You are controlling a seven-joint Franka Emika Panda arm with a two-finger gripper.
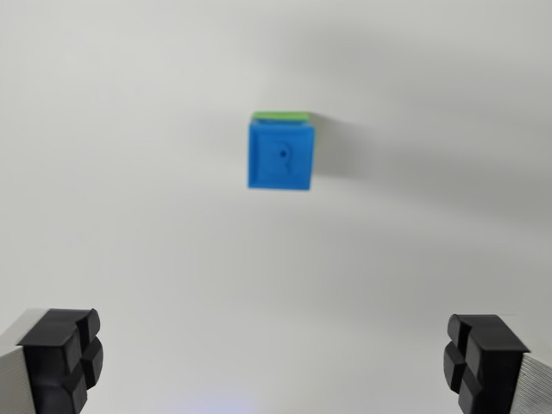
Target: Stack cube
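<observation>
On the white bench (129, 172), bare surface all around | claw (274, 362) spread wide, holding nothing, fingers at the lower corners | blue cube (281, 157) atop green cube (280, 115), well apart from claw, nothing between.

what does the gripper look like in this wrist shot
Only the two fingertips of the gripper show, at the bottom corners. Each finger ends in a black, blocky pad cut by grooves into rounded segments, mounted on a light grey, finely ribbed body. No cables or markings are visible.
</observation>
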